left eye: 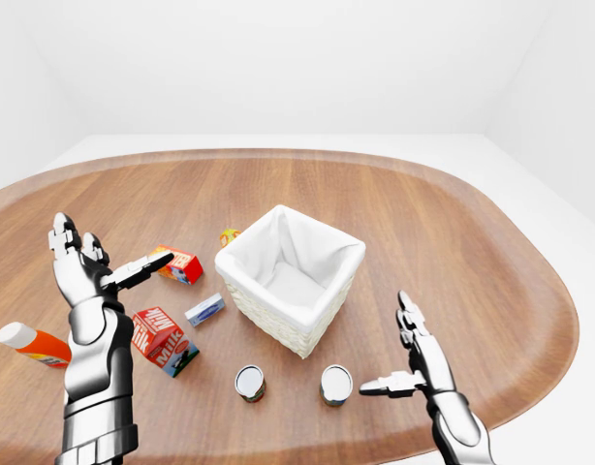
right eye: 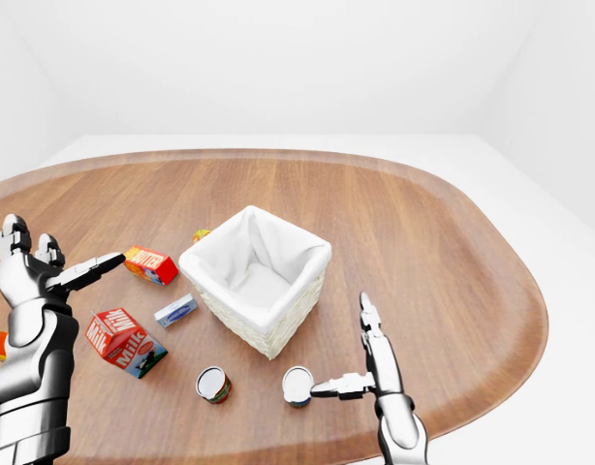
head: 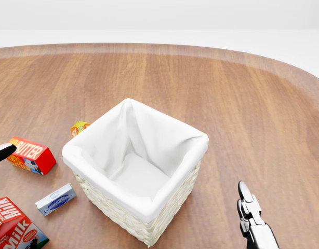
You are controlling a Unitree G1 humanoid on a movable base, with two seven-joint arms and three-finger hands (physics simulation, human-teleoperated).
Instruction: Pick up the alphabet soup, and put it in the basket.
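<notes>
Your working surface is a large oval wooden bench (left eye: pixel 453 223) with a raised rim, set in a plain white room with bare walls and a pale floor. The far half of the bench, toward the top of the left-eye view, carries nothing, and so does the right side.

The white-lined square wicker basket (left eye: pixel 290 279) stands upright near the middle. To its left in the left-eye view lie a red butter box (left eye: pixel 178 264), a small orange carton (left eye: pixel 229 235) just beside the basket's far corner, a small blue-and-white flat packet (left eye: pixel 204 310) and a red milk carton (left eye: pixel 163 339) lying on its side. An orange bottle with a white cap (left eye: pixel 31 342) lies near the bench's left edge.

Two cans stand near the bottom edge, below the basket: one with a dark label (left eye: pixel 249 382) and, to its right, a silver-topped can (left eye: pixel 336 384). You cannot read from these views which one is the alphabet soup; both stand on the bench, outside the basket.

Your left hand (left eye: pixel 84 269) is raised over the left side, fingers spread and released, holding nothing. Your right hand (left eye: pixel 409 363) hovers low at the right of the silver-topped can, fingers extended, thumb pointing toward it but apart from it, grasping nothing.
</notes>
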